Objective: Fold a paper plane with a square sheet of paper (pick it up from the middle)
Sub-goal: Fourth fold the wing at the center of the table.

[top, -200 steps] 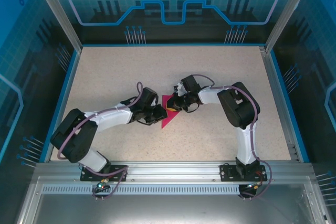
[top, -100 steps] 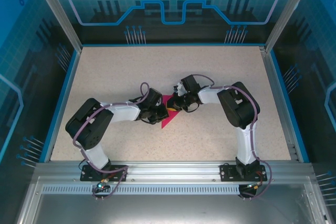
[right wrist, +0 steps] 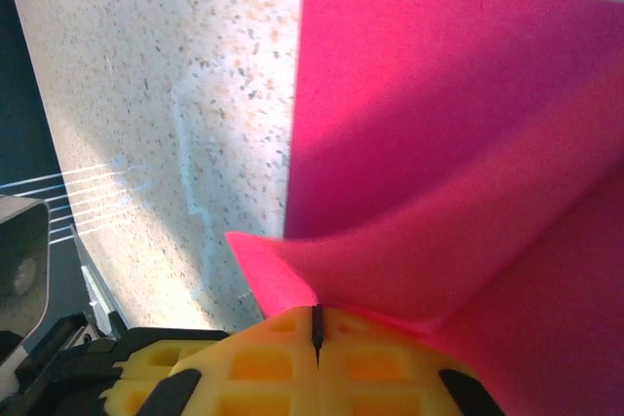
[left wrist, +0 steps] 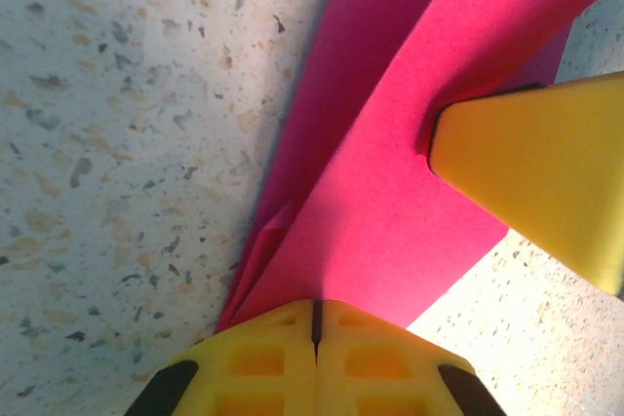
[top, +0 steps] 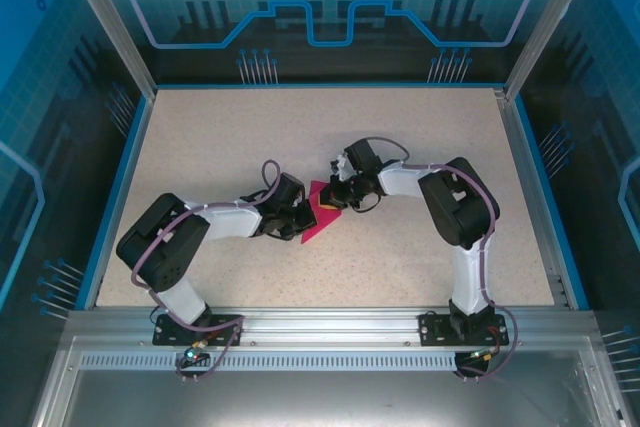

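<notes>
Overhead view of a speckled beige table (top: pixel 200 137) with two robot arms reaching inward to a magenta-pink square sheet of paper (top: pixel 316 215) lying partly folded near the middle of the table. The left gripper (top: pixel 298 217) sits at the paper's left edge and the right gripper (top: pixel 336 197) at its upper right, the two close together.

Seen from the left wrist, the left gripper (left wrist: pixel 315 323) has its yellow fingers fully closed, tips meeting at the paper (left wrist: pixel 370 202). It is unclear whether paper is caught between them or only pressed beneath. The right arm's yellow fingertip (left wrist: pixel 536 172) presses on the upper layer nearby.

Seen from the right wrist, the right gripper (right wrist: pixel 315 323) is closed on the paper (right wrist: pixel 439 114), pinching a raised ridge, with a small flap curling up beside the tips.

Likely risks: with both grippers so near each other on one thin sheet, opposing pulls could tear it or drag the fold off line. The pinched ridge could set as a stray crease. The fingers could also collide, or the paper could slide on the smooth tabletop.

The paper is thin, matte and unmarked, with sharp straight edges and overlapping layers meeting at angled folds. The fingers are hard yellow plastic with a waffle-grid face. The tabletop is flat, stone-flecked laminate
</notes>
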`<state>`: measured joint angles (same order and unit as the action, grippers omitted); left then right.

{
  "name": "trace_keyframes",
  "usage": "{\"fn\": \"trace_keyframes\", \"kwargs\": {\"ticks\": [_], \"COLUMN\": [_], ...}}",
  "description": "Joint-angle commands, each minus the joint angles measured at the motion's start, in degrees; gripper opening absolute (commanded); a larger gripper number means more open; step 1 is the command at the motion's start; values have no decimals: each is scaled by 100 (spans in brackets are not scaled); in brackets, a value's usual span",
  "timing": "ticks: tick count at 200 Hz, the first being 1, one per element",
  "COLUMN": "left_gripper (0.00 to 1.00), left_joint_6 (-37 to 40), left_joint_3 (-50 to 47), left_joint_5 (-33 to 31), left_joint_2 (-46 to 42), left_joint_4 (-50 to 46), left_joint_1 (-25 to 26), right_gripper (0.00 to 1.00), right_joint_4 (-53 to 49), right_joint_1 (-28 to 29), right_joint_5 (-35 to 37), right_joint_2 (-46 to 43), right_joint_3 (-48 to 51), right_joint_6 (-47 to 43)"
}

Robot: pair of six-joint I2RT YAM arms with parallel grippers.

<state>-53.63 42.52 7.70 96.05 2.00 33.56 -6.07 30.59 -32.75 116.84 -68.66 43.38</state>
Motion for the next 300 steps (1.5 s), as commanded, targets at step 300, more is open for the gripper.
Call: {"fn": "trace_keyframes", "kwargs": {"ticks": [300], "left_gripper": [0], "left_joint_6": [247], "left_joint_3": [-394], "left_joint_5": [21], "left_joint_2": [318], "left_joint_4": [-852], "left_joint_1": [3], "right_gripper": [2], "right_joint_4": [-510], "right_joint_1": [-1029], "right_joint_5": [824], "right_joint_2": [809], "right_joint_3": [-900], "right_joint_6": [-640]}}
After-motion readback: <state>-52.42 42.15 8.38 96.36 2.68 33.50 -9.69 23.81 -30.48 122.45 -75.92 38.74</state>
